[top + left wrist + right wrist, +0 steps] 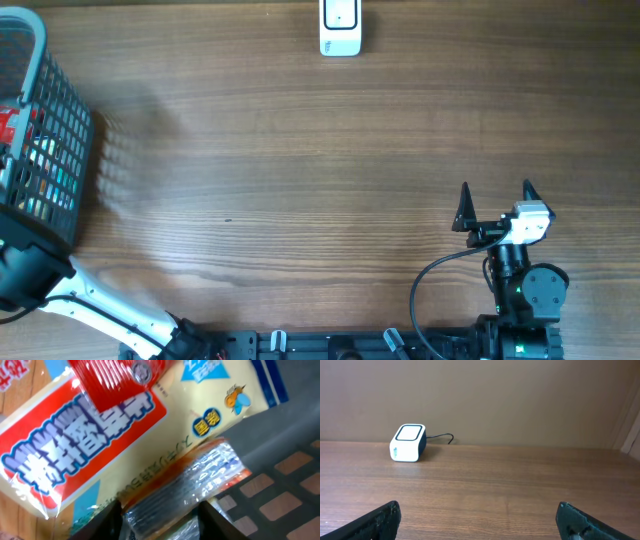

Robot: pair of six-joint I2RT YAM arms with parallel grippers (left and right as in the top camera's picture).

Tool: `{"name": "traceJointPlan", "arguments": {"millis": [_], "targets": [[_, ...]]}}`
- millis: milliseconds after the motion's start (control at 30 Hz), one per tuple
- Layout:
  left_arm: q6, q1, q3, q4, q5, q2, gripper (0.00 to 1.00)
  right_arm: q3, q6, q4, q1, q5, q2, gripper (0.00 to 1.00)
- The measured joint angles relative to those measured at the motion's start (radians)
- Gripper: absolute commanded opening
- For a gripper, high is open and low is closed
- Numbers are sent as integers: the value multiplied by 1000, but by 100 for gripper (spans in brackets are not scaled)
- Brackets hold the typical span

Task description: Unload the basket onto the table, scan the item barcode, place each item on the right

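Basket at surface's left edge holds printed packets: yellow-red pack touching clear-wrapped packet | left tool straddles clear-wrapped packet, pinch cannot tell | right tool spread | scanner at far edge

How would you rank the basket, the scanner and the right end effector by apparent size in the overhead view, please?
1. basket: clearly largest, even cropped.
2. right end effector.
3. scanner: smallest; it is cropped at the top.
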Motion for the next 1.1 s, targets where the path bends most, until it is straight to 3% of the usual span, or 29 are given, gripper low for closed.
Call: {"name": "traceJointPlan", "arguments": {"millis": [67,200,700,967,1033,1067,1100], "targets": [[-2,0,0,12,15,0,17,0,0,0,0,0,0,100],[4,0,0,31,45,0,4,0,0,0,0,0,0,100],[-3,0,20,19,56,-13,4,0,0,0,0,0,0,100],[-76,0,61,80,66,-266,4,0,0,0,0,0,0,100],[-82,0,75,84,73,-347,27,0,0,0,0,0,0,100],[-80,0,79,84,74,-372,51,0,0,0,0,0,0,100],[-83,0,85,80,76,-396,100,0,0,0,0,0,0,100]]}}
